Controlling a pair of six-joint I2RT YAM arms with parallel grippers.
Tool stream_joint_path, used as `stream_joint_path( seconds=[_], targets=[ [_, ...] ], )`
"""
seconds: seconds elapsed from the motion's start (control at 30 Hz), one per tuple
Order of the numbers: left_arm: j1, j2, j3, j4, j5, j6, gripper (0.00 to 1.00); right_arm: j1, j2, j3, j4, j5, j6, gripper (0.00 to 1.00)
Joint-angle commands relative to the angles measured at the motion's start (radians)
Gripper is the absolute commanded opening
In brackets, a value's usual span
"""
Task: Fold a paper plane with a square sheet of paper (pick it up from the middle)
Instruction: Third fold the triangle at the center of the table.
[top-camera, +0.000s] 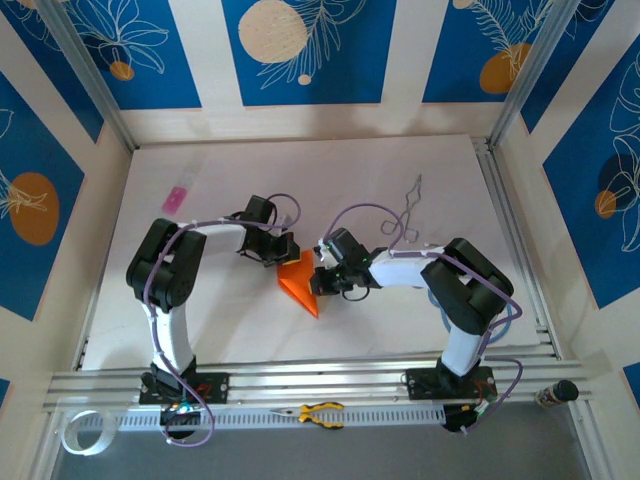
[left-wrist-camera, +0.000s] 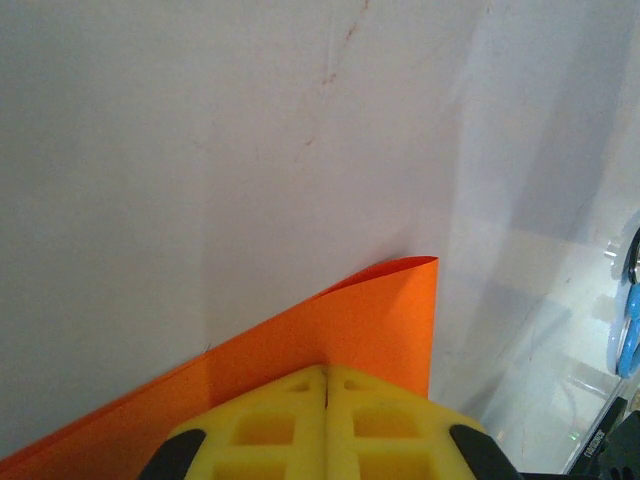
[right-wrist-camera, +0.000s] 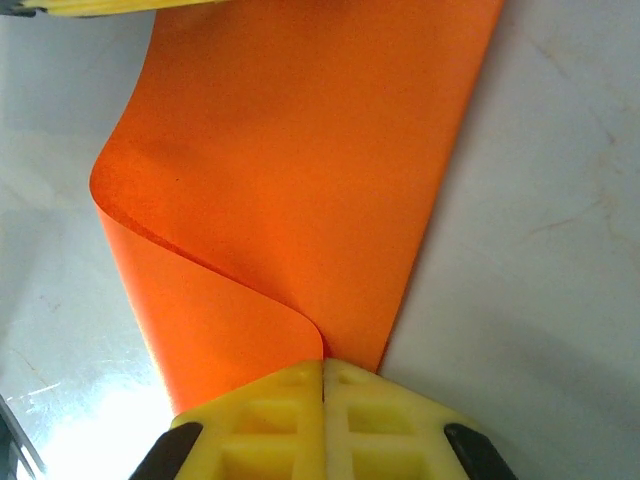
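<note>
White table (top-camera: 380, 170), a small pink object (top-camera: 176, 198) at far left, a metal tool with ring handles toward the right

The top view is bright and evenly lit from above, so the arms (top-camera: 175, 300) cast only faint, soft shadows on the white table (top-camera: 400, 170), and the wide lens tilts the frame rails (top-camera: 88, 80) outward toward the corners. In the left wrist view the table looks dull grey with broad, soft-edged shadow bands beyond the orange paper (left-wrist-camera: 350, 320), and the yellow fingers (left-wrist-camera: 270, 420) at the bottom edge are slightly blurred. In the right wrist view a white glare patch burns out the table at lower left, while the paper stays saturated and sharp.
</note>
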Motion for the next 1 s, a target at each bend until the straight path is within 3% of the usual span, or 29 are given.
stream_joint_path(
  seconds=[0.0, 0.97],
  targets=[
    [0.001, 0.009, -0.025, -0.045, -0.049, 0.001, 0.02, 0.005, -0.007, 0.01, -0.004, -0.017, -0.02, 0.01],
    [0.001, 0.018, -0.017, -0.046, -0.046, 0.002, 0.02, -0.001, 0.012, 0.031, -0.011, -0.021, -0.044, 0.01]
  ],
)
